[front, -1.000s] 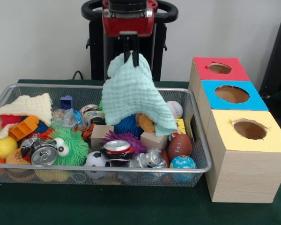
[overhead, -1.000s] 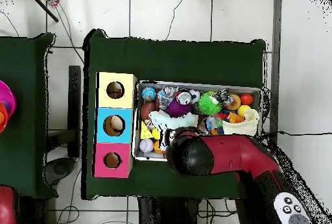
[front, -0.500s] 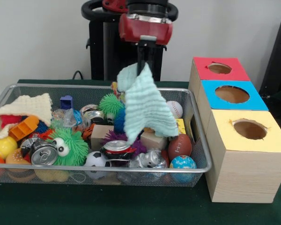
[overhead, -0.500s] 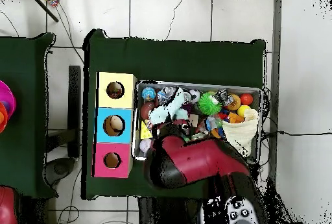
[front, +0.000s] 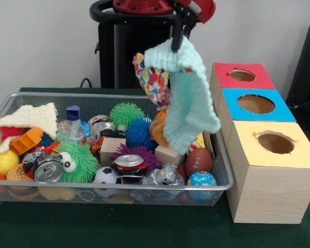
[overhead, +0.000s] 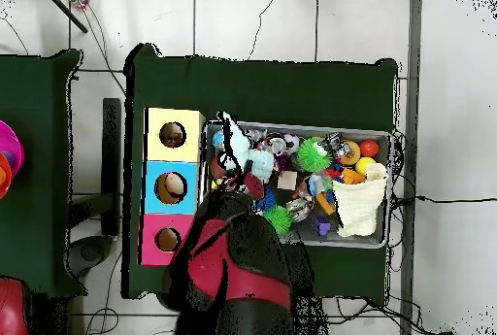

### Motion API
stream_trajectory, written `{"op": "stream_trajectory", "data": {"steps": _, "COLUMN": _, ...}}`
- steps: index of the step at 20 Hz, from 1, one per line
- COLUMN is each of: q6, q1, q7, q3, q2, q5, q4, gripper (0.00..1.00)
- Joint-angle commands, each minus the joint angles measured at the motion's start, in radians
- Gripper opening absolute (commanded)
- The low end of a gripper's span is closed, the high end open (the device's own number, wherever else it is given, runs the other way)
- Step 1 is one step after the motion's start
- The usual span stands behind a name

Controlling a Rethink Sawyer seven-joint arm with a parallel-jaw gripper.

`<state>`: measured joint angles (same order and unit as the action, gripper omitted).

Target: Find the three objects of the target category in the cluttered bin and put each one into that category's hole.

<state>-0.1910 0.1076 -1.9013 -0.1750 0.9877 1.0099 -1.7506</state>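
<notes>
Tool (front: 176, 42) high above wire bin (front: 223, 170), pinched on hanging mint cloth (front: 191, 98), beside coloured boxes (front: 253, 106)

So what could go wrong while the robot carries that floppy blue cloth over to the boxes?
The tool pinches only the top edge of the mint cloth, so it might slip off and fall back into the wire bin. A colourful patterned cloth hangs up with it and may come along or drop. The mint cloth is wide and floppy, so it could bunch at the blue box's hole.
</notes>
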Motion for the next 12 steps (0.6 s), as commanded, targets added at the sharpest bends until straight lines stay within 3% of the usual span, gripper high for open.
{"op": "stream_trajectory", "data": {"steps": 1, "q6": -0.120, "q1": 0.142, "q7": -0.601, "q3": -0.351, "q2": -0.139, "q5": 0.279, "q4": 0.231, "gripper": 0.00}}
{"op": "stream_trajectory", "data": {"steps": 6, "q6": -0.153, "q1": 0.212, "q7": -0.821, "q3": -0.392, "q2": -0.218, "q5": 0.419, "q4": 0.248, "gripper": 0.00}}
{"op": "stream_trajectory", "data": {"steps": 9, "q6": -0.200, "q1": 0.224, "q7": -0.999, "q3": -0.366, "q2": -0.250, "q5": 0.591, "q4": 0.239, "gripper": 0.00}}
{"op": "stream_trajectory", "data": {"steps": 12, "q6": -0.249, "q1": 0.188, "q7": -1.097, "q3": -0.298, "q2": -0.241, "q5": 0.736, "q4": 0.211, "gripper": 0.00}}
